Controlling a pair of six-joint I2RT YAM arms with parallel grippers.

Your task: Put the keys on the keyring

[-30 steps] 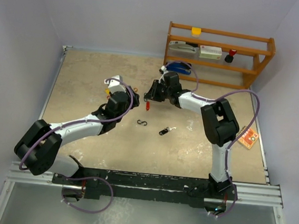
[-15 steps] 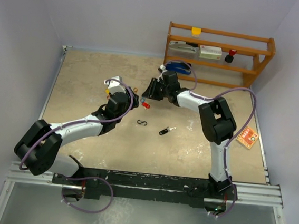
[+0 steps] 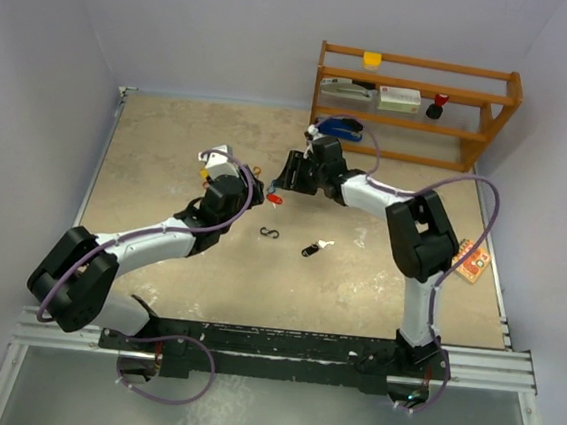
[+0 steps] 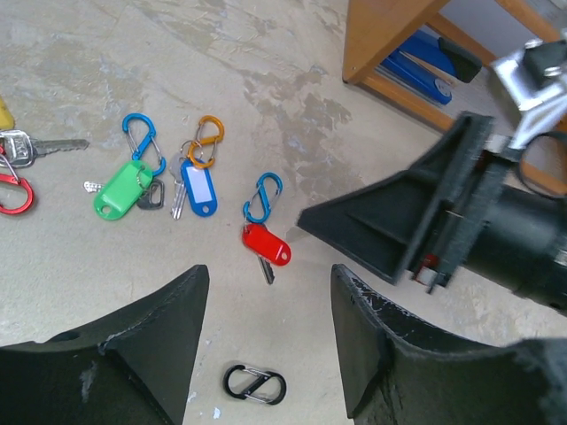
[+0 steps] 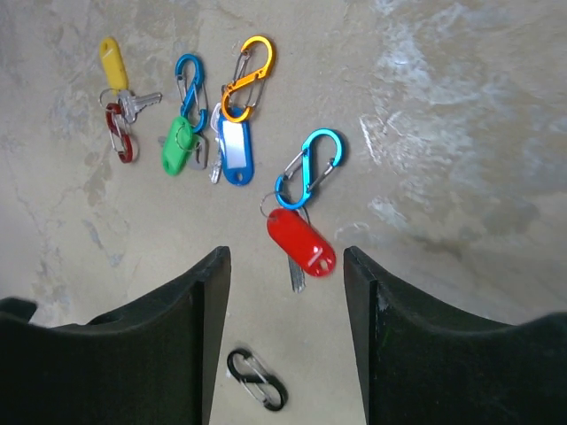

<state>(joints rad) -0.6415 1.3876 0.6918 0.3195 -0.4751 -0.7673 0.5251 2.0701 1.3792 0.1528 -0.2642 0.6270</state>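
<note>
A red-tagged key (image 5: 301, 241) lies on the table with its ring at the lower loop of a light blue clip (image 5: 310, 168). It also shows in the left wrist view (image 4: 266, 243) and the top view (image 3: 274, 200). My right gripper (image 5: 285, 257) is open and empty just above it. My left gripper (image 4: 267, 274) is open and empty, a little short of it. Further left lie a blue-tagged key (image 5: 236, 150) by an orange clip (image 5: 248, 75), a green-tagged key (image 5: 177, 143) by a blue clip (image 5: 189, 81), and a yellow-tagged key (image 5: 112, 62) by a red clip (image 5: 120, 133). A black fob (image 3: 312, 248) lies nearer.
A black S-shaped clip (image 3: 269, 233) lies on the table near both grippers (image 4: 254, 385). A wooden shelf rack (image 3: 414, 105) stands at the back right with a blue stapler (image 3: 338, 127) under it. An orange card (image 3: 472, 261) lies at the right edge.
The red-tagged key hung from my right gripper one second ago. It now lies on the table and the right gripper is open above it. The left arm has not moved.
</note>
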